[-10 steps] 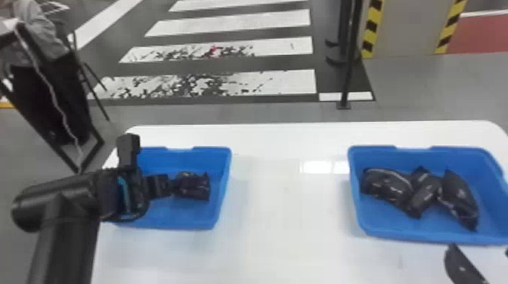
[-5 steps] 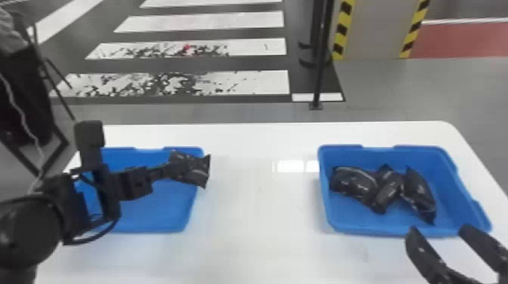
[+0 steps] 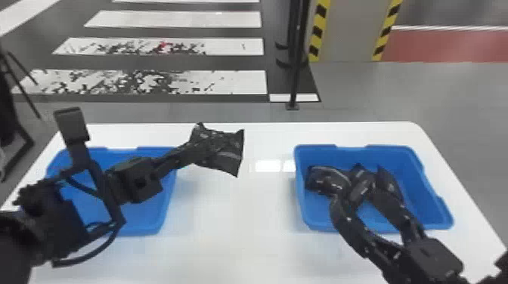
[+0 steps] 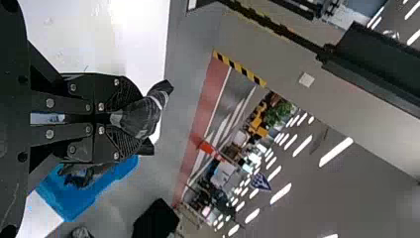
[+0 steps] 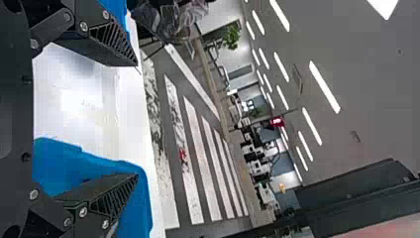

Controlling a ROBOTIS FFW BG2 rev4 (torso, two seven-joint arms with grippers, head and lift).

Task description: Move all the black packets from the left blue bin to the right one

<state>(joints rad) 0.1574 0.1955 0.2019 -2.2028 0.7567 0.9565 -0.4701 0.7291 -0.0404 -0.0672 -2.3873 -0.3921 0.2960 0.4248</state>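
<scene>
My left gripper (image 3: pixel 192 149) is shut on a black packet (image 3: pixel 221 151) held above the white table, just right of the left blue bin (image 3: pixel 164 211). In the left wrist view the left gripper (image 4: pixel 116 119) pinches that packet (image 4: pixel 141 118) at one end. Inside the right blue bin (image 3: pixel 315 219) several black packets (image 3: pixel 327 179) lie together. My right gripper (image 3: pixel 357 204) stands open over that bin's near side, its fingers overlapping the packets from the head view. In the right wrist view the right gripper (image 5: pixel 133 119) has its two fingers wide apart. The left arm hides part of the left bin.
The white table (image 3: pixel 226 234) runs between and around both bins. Beyond it stands a thin black post (image 3: pixel 296 68) on the floor. A dark chair-like frame (image 3: pixel 15 124) is at the far left, off the table.
My left gripper has lifted the packet out of the left bin and carried it right. The right gripper has come in from the lower right to over the right bin. The head view has shifted.
</scene>
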